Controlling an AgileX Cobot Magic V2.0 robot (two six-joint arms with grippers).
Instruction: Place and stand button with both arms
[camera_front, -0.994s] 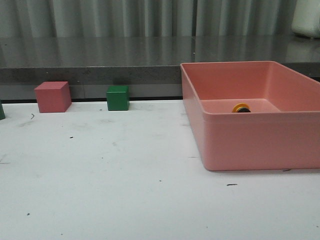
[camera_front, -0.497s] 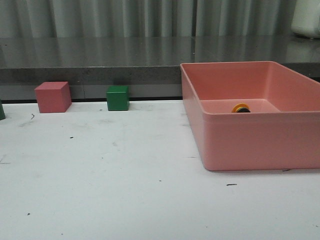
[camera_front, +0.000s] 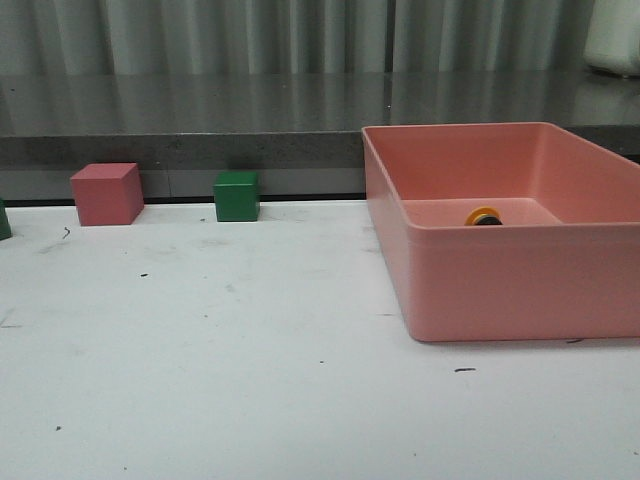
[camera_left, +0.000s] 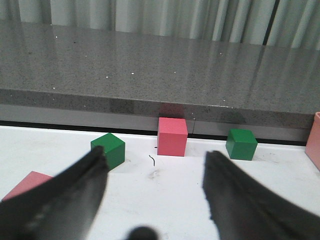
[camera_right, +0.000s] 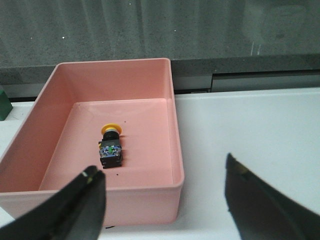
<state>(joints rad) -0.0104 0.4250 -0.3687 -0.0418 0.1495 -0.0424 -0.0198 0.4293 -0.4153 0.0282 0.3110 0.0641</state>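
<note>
The button (camera_right: 110, 146) lies on its side on the floor of the pink bin (camera_right: 175, 150), yellow cap toward the far wall, blocky base toward me. In the front view only its yellow cap (camera_front: 483, 215) shows over the bin's front wall (camera_front: 520, 285). My right gripper (camera_right: 162, 172) is open and empty, hovering short of the bin's near corner, apart from the button. My left gripper (camera_left: 155, 157) is open and empty above the white table, facing a pink cube (camera_left: 172, 136). Neither arm shows in the front view.
A pink cube (camera_front: 106, 193) and a green cube (camera_front: 236, 195) stand at the table's back edge by the grey ledge (camera_front: 200, 150). The left wrist view shows two green cubes (camera_left: 108, 149) (camera_left: 241, 144) and another pink block (camera_left: 25, 184) near my left finger.
</note>
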